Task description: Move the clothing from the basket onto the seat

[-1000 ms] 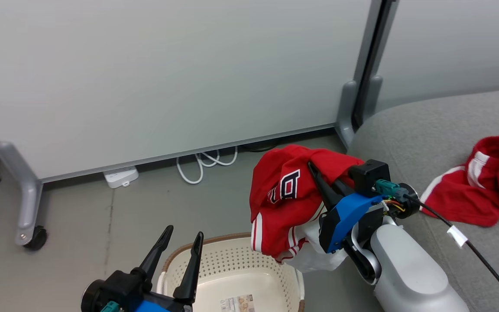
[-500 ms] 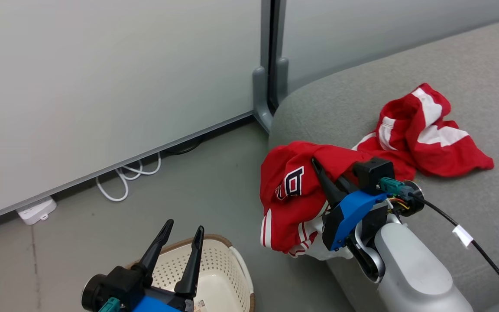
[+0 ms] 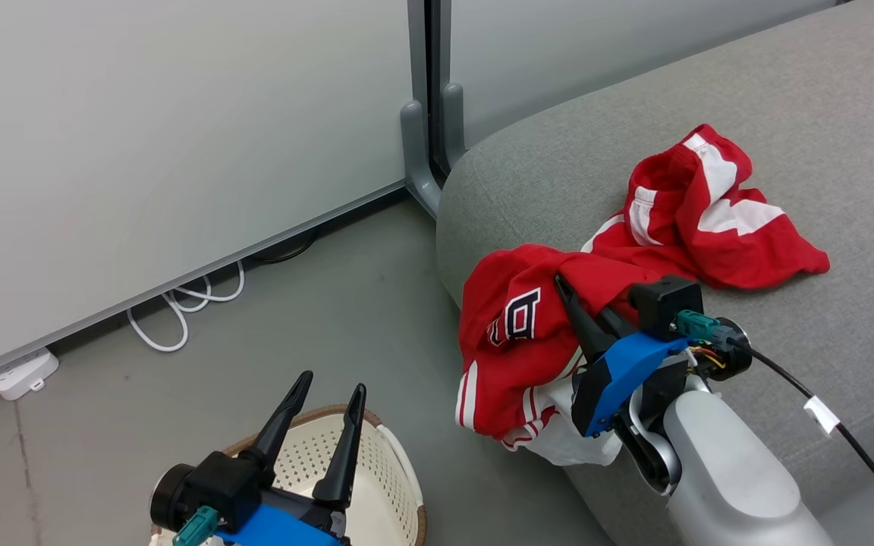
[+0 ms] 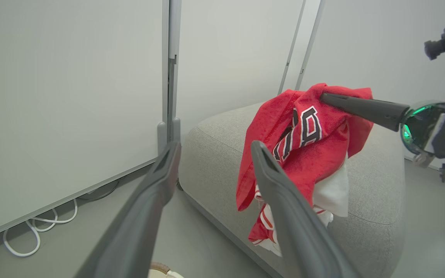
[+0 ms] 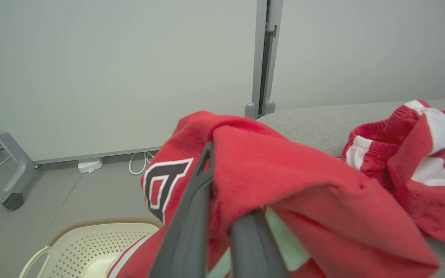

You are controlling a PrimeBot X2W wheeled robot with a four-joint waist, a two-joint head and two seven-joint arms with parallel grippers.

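- The right hand (image 3: 567, 299) is pressed together, pinching the jersey (image 3: 513, 334). The fabric is bunched up over its fingers, so I'd guess it could snag when the hand lets go.
- Most of the jersey hangs below and to the left of that hand, off the seat's (image 3: 786, 114) rounded corner and over the floor. If it's dropped right here, it probably slides off.
- The second red garment (image 3: 710, 220) already lies on the seat, further in from that corner, just past the hand.
- The left hand (image 3: 332, 383) is spread wide and holds nothing, hovering over the basket (image 3: 384, 470) rim.
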